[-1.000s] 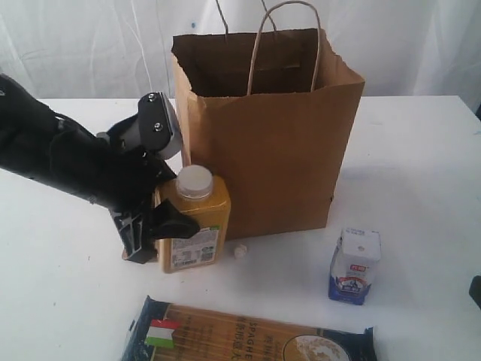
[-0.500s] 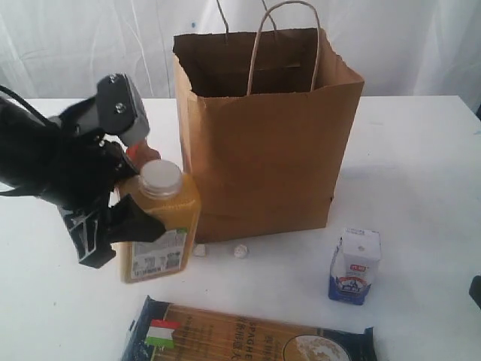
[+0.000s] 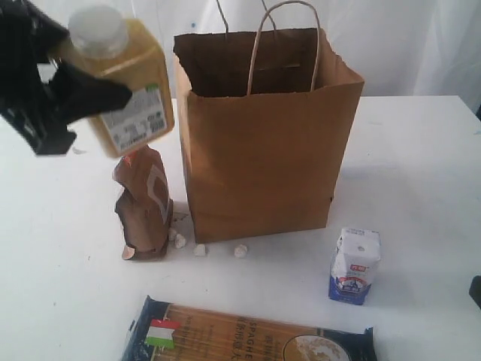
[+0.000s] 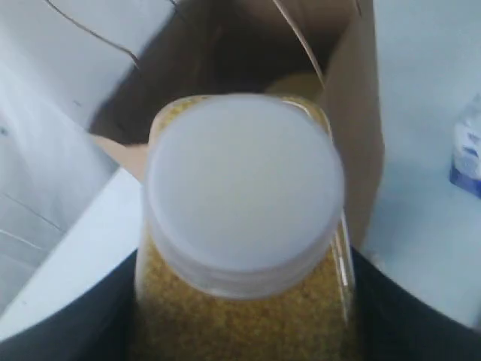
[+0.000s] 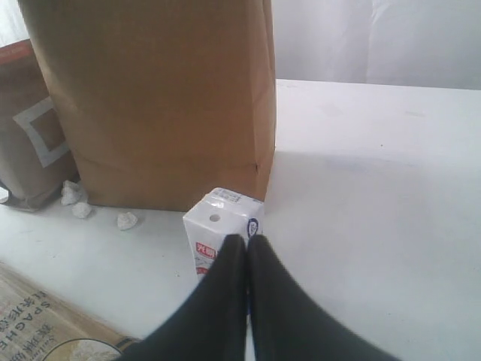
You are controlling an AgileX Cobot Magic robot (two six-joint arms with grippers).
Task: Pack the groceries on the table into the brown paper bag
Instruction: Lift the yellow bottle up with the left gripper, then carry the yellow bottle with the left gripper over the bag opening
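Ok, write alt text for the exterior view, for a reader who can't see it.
The left gripper holds a yellow white-capped bottle in the air, tilted, left of an open brown paper bag standing on a white table. A brown pouch stands below the bottle, a white-blue carton stands at the right, and a dark-blue spaghetti pack lies in front.

yellow bottle (image 3: 139,68) held aloft, beside paper bag (image 3: 263,165)

yellow white-capped bottle (image 3: 129,94) lifted off table (image 3: 421,173); now high, leftward | brown pouch (image 3: 143,203) uncovered; more white lumps (image 3: 179,241) showing
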